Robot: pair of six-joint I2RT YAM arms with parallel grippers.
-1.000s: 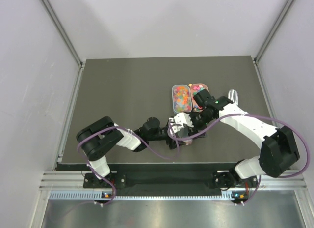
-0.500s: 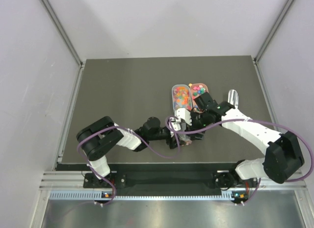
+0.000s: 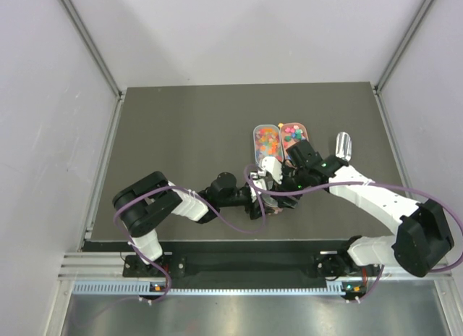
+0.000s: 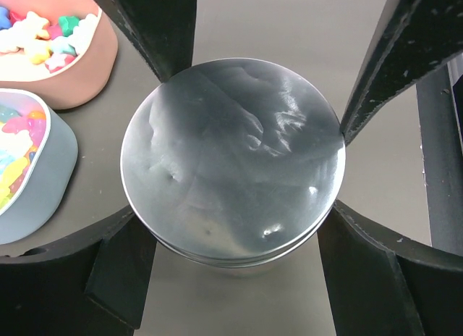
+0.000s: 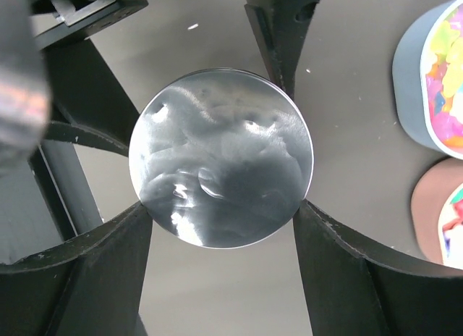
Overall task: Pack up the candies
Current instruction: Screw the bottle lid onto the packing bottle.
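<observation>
left to right: the left gripper (image 4: pixel 233 220) is closed partway on a round clear cup (image 4: pixel 231 258), with its two fingers against opposite sides just under the rim. a shiny, wrinkled lid (image 4: pixel 231 148) covers the cup, so what is inside is hidden. ahead of this gripper and off to its left, a brown tray (image 4: pixel 98 64) and a grey tray (image 4: pixel 54 169) sit side by side. both are heaped with the candies (image 4: pixel 36 32) in mixed bright colours.

the right gripper (image 5: pixel 223 211) meets the same cup from the opposite side. its fingers appear to touch the lid's edge on both sides, gripping it. beyond this gripper and off to its right, a clear scoop (image 3: pixel 343 143) lies alone on the dark table (image 3: pixel 173 133).

as a judgement of progress, the cup looks lidded and is perhaps being sealed, so one portion may be packed, though the pictures cannot confirm it. plenty of candies sit unpacked in both trays, so much of the task looks left to do.
</observation>
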